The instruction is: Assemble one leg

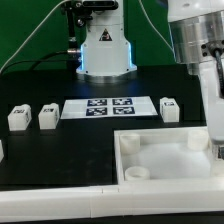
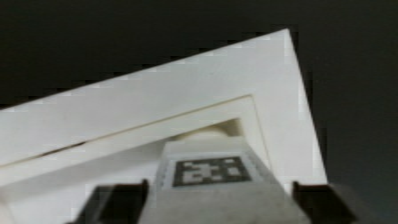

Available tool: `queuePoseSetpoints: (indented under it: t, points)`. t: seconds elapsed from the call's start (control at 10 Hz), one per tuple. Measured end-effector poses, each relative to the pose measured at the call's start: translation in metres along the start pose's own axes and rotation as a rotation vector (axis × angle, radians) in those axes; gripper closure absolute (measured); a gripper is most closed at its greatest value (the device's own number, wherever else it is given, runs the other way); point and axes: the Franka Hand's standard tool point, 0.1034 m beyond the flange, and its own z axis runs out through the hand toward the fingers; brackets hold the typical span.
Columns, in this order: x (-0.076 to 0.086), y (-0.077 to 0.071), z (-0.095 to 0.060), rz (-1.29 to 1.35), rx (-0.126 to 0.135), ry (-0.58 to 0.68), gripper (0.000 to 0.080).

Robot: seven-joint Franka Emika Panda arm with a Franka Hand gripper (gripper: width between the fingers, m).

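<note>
The tool (image 2: pixel 210 190) is clamped on a leg (image 2: pixel 212 172), one finger on each side of it. The leg stands in the corner of the big white tray (image 1: pixel 165 157). Three more legs (image 1: pixel 19 117) sit on the black counter (image 1: pixel 70 150), near the marker board (image 1: pixel 108 107).
</note>
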Motion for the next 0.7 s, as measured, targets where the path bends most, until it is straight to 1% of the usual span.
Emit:
queuePoseSetpoints:
  t: [0.1, 0.2, 0.3, 0.4, 0.5, 0.7]
  points:
    - [0.000, 0.000, 0.000, -0.001, 0.000, 0.000, 0.0262]
    - [-0.001, 0.001, 0.000, -0.012, 0.000, -0.001, 0.0262]
    - [-0.003, 0.005, -0.003, -0.049, 0.000, -0.004, 0.0175]
    - [-0.002, 0.009, -0.009, -0.068, 0.012, -0.012, 0.0155]
    - [-0.003, 0.010, -0.015, -0.084, 0.015, -0.017, 0.0155]
    - [-0.008, 0.009, -0.031, -0.102, 0.031, -0.031, 0.0151]
